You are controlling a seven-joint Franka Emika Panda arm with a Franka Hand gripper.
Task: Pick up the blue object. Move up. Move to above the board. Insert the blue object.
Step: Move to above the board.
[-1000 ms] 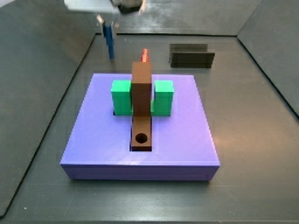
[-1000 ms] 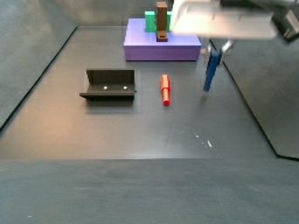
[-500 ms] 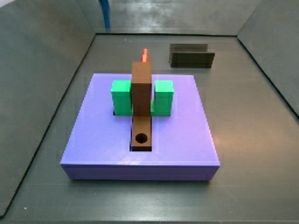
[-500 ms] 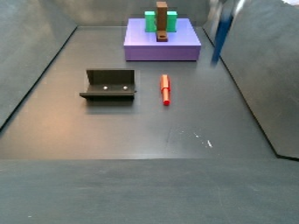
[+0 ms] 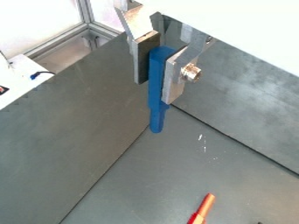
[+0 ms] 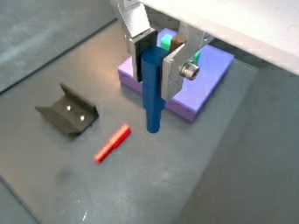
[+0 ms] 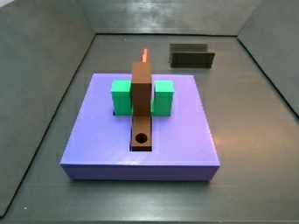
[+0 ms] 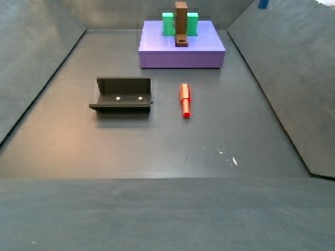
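My gripper [image 5: 158,61] is shut on the blue object [image 5: 158,96], a thin blue rod that hangs down between the silver fingers, high above the floor. Both wrist views show this grip [image 6: 158,66], with the rod [image 6: 152,101] clear of everything below. In a side view only the rod's lower tip [image 8: 263,4] shows at the top edge; the gripper itself is out of both side views. The board [image 7: 142,96], a brown L-shaped piece with a tall upright block and a round dark hole [image 7: 142,138] in its low foot, stands in the purple slab [image 7: 105,149]. It also shows in a side view [image 8: 182,25].
Two green blocks [image 7: 121,98] [image 7: 163,96] flank the board. A thin red peg [image 8: 185,100] lies on the floor, and the fixture [image 8: 121,95] stands beside it. Grey walls enclose the floor.
The gripper has risen with the blue rod, leaving both side views; only the rod's tip remains at the top edge of one. Nothing else moved.
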